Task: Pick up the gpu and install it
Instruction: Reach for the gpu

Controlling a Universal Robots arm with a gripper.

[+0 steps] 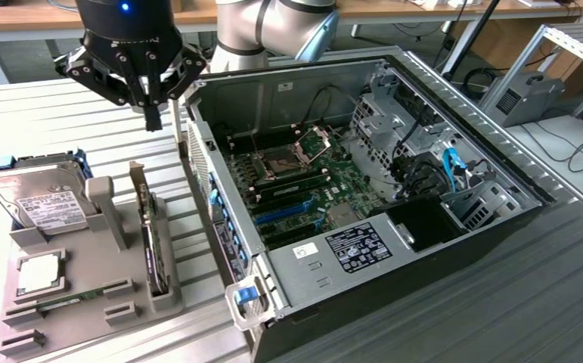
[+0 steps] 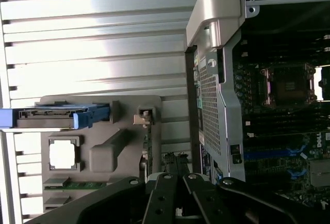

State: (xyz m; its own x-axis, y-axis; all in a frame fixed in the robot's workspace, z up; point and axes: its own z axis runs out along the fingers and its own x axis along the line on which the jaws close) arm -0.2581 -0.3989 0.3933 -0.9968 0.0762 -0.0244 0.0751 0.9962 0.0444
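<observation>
Judging by the layout, nothing is counted as done: the gpu (image 1: 148, 227) is seen standing on edge in the grey holder (image 1: 118, 223) on the worktop (image 1: 49, 121), ungrasped, with the tool (image 1: 153, 122) (shut, holding nothing) poised above it, beside the open computer case (image 1: 402, 291).

Slatted alu table (image 1: 39, 121), wood desks (image 1: 13, 15) behind

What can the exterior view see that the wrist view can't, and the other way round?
Exterior view: grey robot arm, wooden desks behind, white label inside the open dark computer case. Wrist view: that case's perforated metal rear panel at a steep slant from above. Both: shut black gripper, green gpu card standing in a grey holder, silver hard drive in a blue frame, green motherboard.
</observation>
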